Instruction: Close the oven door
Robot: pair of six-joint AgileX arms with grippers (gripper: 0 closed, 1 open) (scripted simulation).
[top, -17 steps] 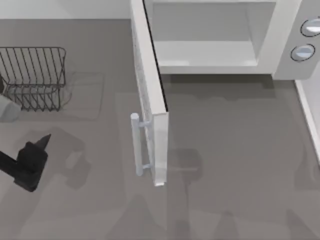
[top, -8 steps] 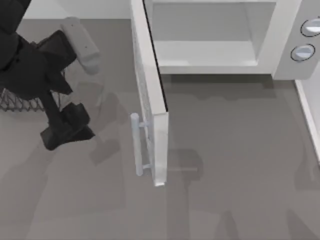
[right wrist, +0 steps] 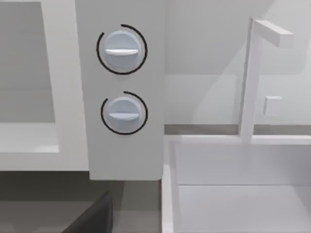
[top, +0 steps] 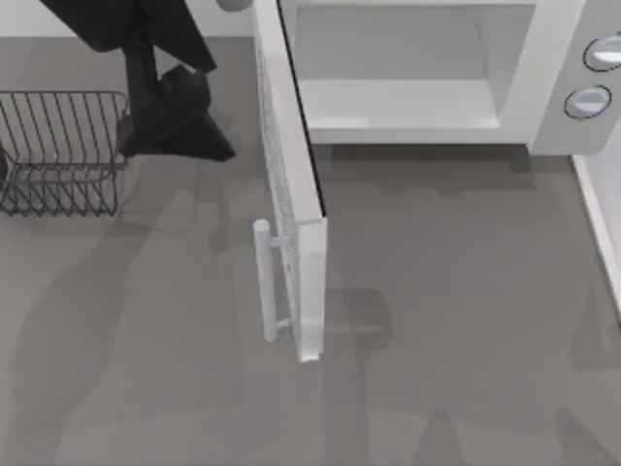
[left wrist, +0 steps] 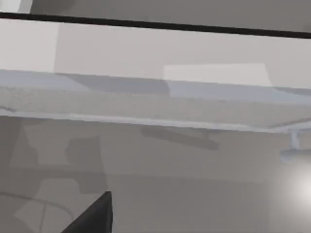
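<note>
Closing calls for the left gripper (top: 179, 131), now beside the outer face of the oven door (top: 289, 184) near its hinge end, to press flat and well out toward the handle (top: 264, 282). Door stands wide open, edge-on from the oven body (top: 558, 87). Finger opening: cannot tell; nothing visibly held. No legible writing; knobs (right wrist: 121, 51) unmarked.

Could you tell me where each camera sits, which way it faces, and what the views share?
Top view: above the table, looking down on the open oven door, wire rack and left tool.
Left wrist view: on the left arm, facing the door's outer face; a dark tool part sits at the edge.
Right wrist view: on the right arm, facing the oven knobs.
Shared: the top and left wrist views both show the door handle.
</note>
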